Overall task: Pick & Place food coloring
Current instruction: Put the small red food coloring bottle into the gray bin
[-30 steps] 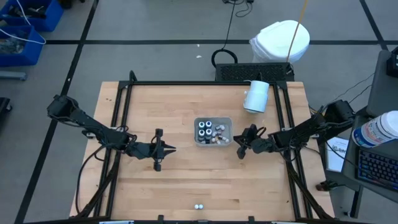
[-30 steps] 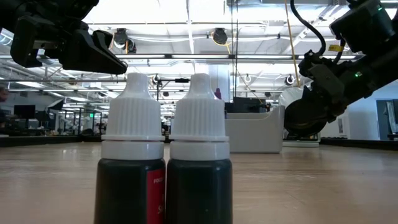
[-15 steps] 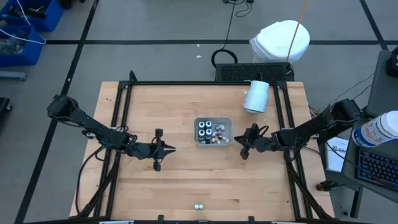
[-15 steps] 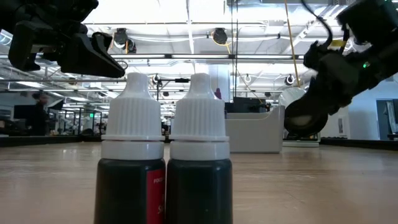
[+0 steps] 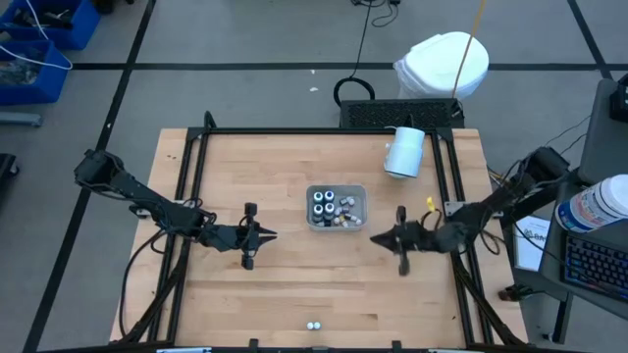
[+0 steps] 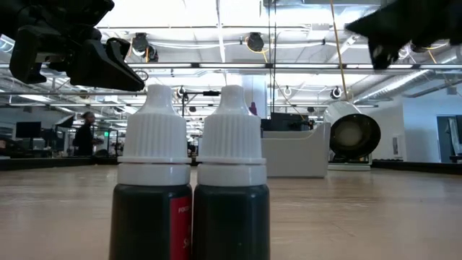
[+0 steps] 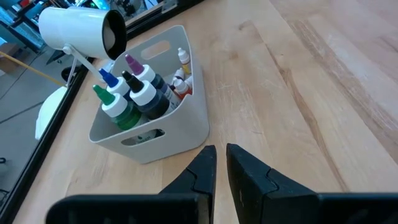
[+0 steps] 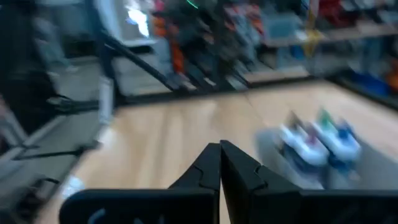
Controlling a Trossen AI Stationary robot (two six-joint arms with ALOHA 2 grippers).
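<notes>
On the wooden table (image 5: pixel 294 284), the right gripper's jaws are closed, the left's slightly open, both empty; ceiling-lit hall behind.

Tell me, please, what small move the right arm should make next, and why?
Probably swing the shut right end effector toward the table's near edge, opening on the way. Two food coloring bottles stand there outside the grey tray, which already holds others, and this end effector is empty beside the tray.
</notes>
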